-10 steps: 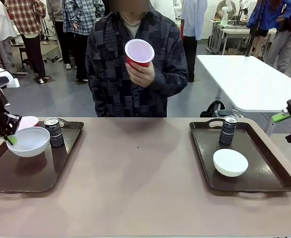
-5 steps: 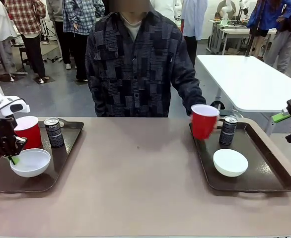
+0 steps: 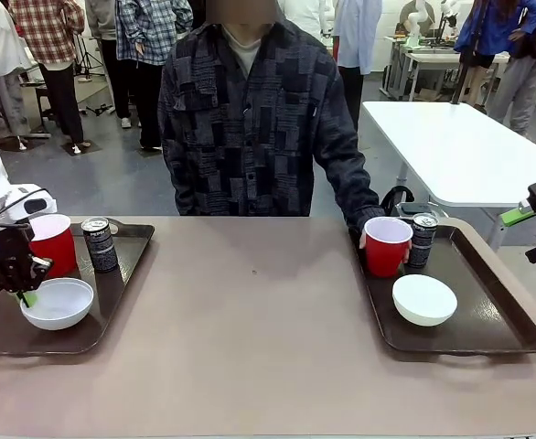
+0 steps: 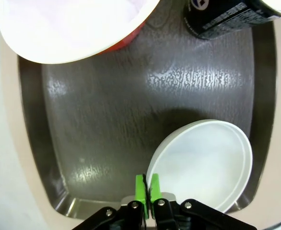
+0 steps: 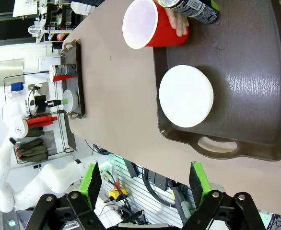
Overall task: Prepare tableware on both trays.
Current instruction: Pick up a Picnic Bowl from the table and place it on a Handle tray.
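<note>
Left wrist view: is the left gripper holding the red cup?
No, the left gripper is shut on the rim of the white bowl, while the red cup stands apart, farther along the tray.

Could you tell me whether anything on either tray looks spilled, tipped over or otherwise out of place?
Nothing stands out. On each tray, the red cup and drink can stand upright, and the bowl sits level. The left pincer is shut on the left bowl's rim; a hand holds the right cup.
</note>
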Controlling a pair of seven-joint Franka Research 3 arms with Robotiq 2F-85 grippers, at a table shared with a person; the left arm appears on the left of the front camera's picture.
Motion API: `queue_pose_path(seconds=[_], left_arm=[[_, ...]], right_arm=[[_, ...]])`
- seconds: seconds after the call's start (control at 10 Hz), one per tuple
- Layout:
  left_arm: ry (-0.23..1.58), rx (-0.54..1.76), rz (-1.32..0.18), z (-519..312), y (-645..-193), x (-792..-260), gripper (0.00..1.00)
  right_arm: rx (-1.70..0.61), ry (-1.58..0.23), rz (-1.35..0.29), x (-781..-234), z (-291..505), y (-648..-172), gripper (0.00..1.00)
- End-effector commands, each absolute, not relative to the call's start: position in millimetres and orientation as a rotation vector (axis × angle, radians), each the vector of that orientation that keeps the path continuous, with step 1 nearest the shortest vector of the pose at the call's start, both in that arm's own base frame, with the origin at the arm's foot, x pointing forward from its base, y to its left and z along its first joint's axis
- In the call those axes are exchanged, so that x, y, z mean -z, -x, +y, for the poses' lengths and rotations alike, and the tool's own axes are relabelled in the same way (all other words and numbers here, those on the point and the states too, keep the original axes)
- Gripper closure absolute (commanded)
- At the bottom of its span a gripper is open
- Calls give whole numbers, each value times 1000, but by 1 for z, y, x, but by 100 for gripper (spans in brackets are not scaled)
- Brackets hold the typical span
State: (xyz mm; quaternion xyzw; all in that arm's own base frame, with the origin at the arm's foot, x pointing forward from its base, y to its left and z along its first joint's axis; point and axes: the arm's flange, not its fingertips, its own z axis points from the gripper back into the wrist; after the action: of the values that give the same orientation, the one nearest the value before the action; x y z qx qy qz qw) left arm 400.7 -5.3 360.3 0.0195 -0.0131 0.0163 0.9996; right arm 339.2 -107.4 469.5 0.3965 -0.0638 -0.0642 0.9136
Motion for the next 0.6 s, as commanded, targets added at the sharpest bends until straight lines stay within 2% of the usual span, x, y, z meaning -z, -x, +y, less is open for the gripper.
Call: queue_pose_path(seconds=[0.0, 0.1, 0.2, 0.3, 0.4, 0.5], left_arm=[[-111, -60, -26, -10, -407, -354, 37], [-111, -47, -25, -12, -407, -356, 36], [-119, -44, -23, -15, -405, -360, 76], [-114, -36, -14, -17, -403, -366, 16], [-104, -18, -18, -19, -399, -374, 56], [-93, -6, -16, -22, -395, -384, 0]], right_arm=[[131, -816, -123, -469, -107, -339, 5], [131, -816, -123, -469, -107, -339, 5], [131, -816, -123, -469, -107, -339, 5], [131, -816, -123, -469, -107, -339, 5], [131, -816, -123, -469, -107, -339, 5], [131, -816, -123, -469, -107, -339, 5]])
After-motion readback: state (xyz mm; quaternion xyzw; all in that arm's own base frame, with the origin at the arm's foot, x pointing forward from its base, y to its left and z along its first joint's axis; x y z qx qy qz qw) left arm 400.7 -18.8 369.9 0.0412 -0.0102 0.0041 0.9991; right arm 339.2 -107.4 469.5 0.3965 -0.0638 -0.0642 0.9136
